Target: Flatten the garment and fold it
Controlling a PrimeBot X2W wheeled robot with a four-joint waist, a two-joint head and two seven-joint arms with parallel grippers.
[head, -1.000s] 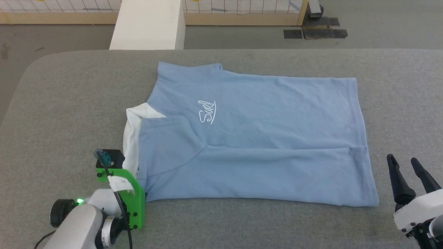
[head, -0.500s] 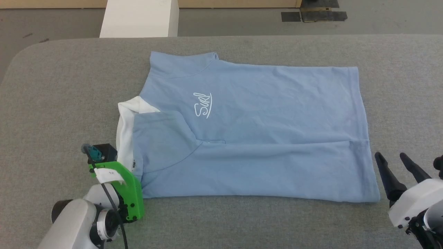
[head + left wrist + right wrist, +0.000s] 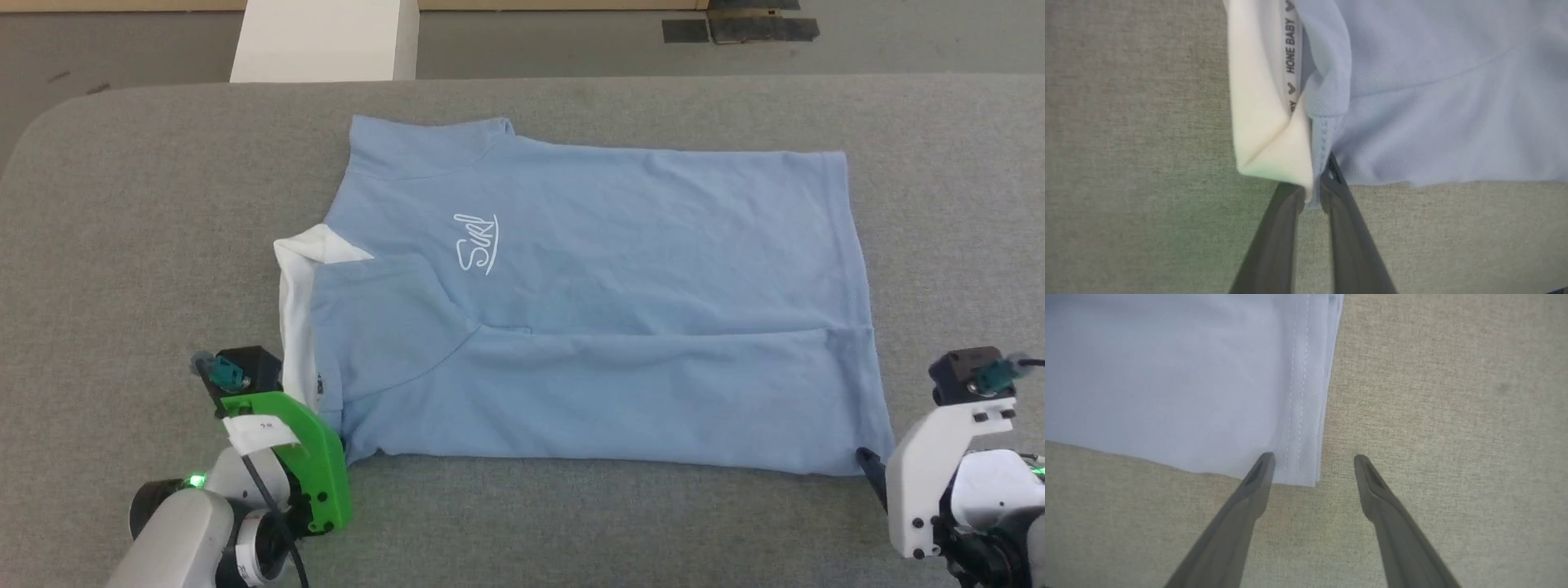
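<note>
The left hand point(image 3: 1312, 196) pinched the polo shirt point(image 3: 612, 327) at its collar point(image 3: 1265, 134) — neck tape point(image 3: 1290, 45) read "HONE BABY" — right hand point(image 3: 1314, 456) stood wide open.

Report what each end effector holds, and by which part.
The left end effector pinches the garment at the corner beside its white collar. The right end effector is open at the hem corner, holding nothing.

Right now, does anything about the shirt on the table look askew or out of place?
Yes. The garment is not a neat rectangle: its white collar juts past the left end with a corner folded over, and the far-left part steps out beyond the far edge.
</note>
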